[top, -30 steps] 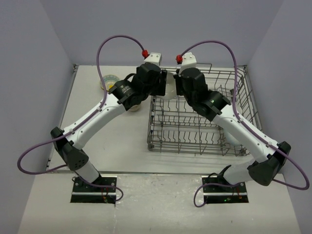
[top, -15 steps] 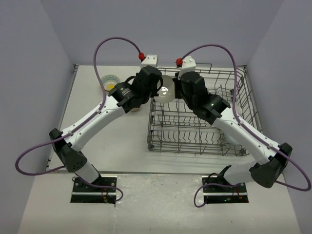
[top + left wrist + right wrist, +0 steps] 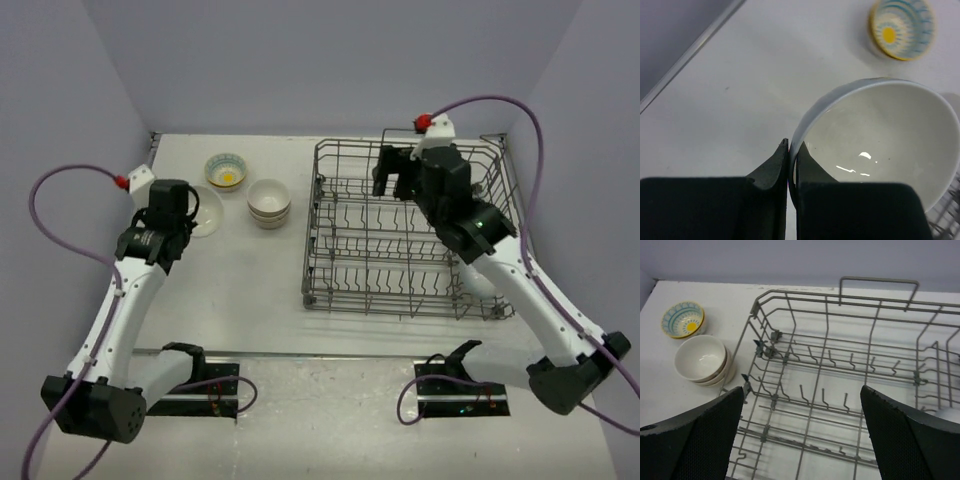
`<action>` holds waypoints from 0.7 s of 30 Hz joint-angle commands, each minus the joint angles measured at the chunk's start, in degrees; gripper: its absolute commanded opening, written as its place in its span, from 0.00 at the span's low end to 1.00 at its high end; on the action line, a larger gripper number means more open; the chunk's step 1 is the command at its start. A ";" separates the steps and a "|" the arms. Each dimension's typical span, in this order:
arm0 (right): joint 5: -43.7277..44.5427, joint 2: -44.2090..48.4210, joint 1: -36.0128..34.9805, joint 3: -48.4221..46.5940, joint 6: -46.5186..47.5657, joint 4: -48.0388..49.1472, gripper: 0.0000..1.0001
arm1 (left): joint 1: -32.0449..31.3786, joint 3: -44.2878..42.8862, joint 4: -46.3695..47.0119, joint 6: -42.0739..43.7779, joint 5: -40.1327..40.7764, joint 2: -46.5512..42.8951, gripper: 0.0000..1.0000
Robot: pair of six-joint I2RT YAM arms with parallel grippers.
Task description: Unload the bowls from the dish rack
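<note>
My left gripper [image 3: 188, 208] is shut on the rim of a plain white bowl [image 3: 207, 212] over the left part of the table. In the left wrist view the fingertips [image 3: 791, 150] pinch the rim of that bowl [image 3: 880, 145], one finger inside and one outside. A patterned bowl [image 3: 226, 170] with a yellow centre [image 3: 901, 27] sits behind it. Three stacked beige bowls [image 3: 269, 202] stand left of the grey wire dish rack [image 3: 330, 290]. My right gripper [image 3: 398, 180] hangs open over the rack's far side, with only bare tines between its fingers [image 3: 802, 390].
The rack's looped handle [image 3: 879, 279] rises at its far edge. The stacked bowls [image 3: 702, 357] and the patterned bowl [image 3: 683, 319] lie just left of the rack. A pale rounded thing [image 3: 950, 415] shows at the rack's right edge. Purple cables arc over both arms.
Both grippers met at the white bowl by the rack's far left corner. The right gripper has let go and opened; the left arm has swung left with the bowl.
</note>
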State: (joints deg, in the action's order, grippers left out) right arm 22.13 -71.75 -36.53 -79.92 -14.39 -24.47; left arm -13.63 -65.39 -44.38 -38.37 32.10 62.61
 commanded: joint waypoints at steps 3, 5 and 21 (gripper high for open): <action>-3.60 13.89 4.63 7.40 -3.10 -3.92 0.99 | 15.63 16.83 8.42 -6.01 -8.60 -4.78 0.00; -1.57 20.48 4.63 10.30 -2.57 -4.97 0.99 | 19.06 20.02 12.82 -5.84 -12.65 -2.15 0.00; 1.78 30.71 4.72 16.20 1.12 -13.59 0.99 | 20.04 29.79 27.41 -7.07 -18.12 7.53 0.15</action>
State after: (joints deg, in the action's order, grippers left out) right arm 22.85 -37.95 -31.81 -64.10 -14.79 -37.06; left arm 5.98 -36.21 -23.44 -43.75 15.14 70.52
